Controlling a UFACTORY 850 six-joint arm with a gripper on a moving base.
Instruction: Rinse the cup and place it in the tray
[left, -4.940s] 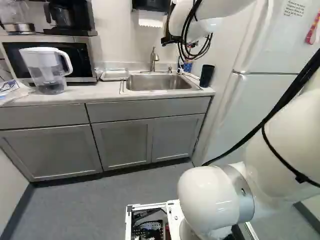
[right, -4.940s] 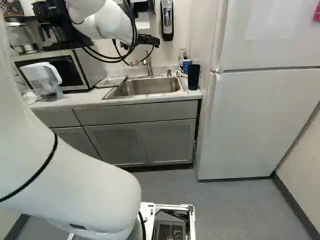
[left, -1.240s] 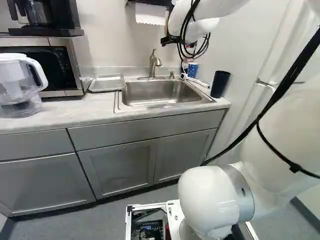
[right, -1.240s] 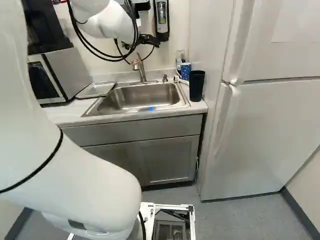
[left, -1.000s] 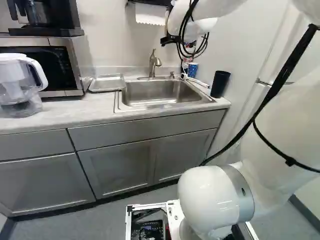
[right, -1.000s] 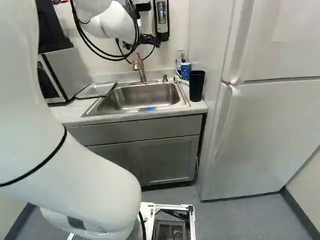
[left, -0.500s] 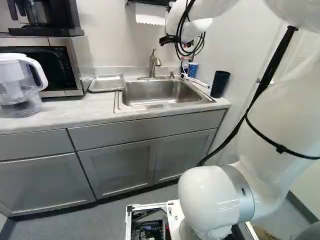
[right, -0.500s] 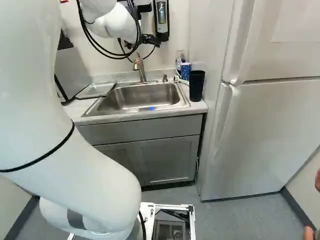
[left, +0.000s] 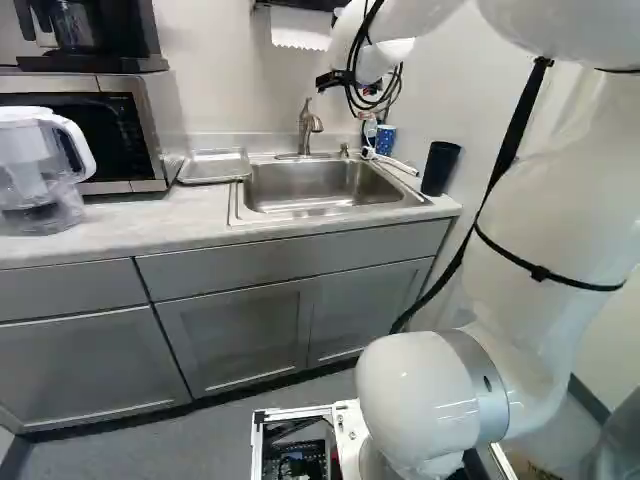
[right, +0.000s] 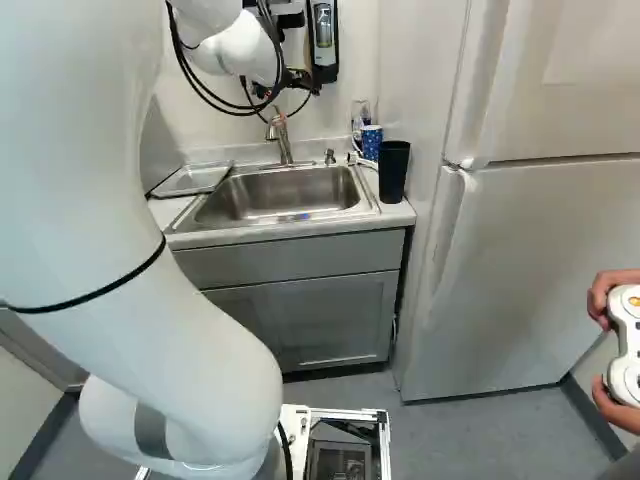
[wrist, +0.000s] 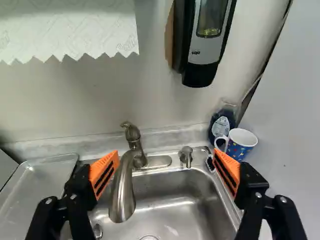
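- Tray (left: 216, 166), left of the sink (left: 310, 186): no cup stands in it, so placing is left to do.
- Faucet (left: 308, 125), at the sink's far side: no running water shows; rinsing seems undone too.
- Gripper (wrist: 165, 157): its fingers are spread wide with nothing held, so even picking up seems ahead.
- Blue cup (wrist: 238, 151), beyond the sink's far right corner: upright, probably the one meant.
- Views, left to right: only the left base view shows the pitcher (left: 35, 170); the wrist view alone reveals the cup's handle, but misses the dark tumbler (right: 393, 172) both base views show.
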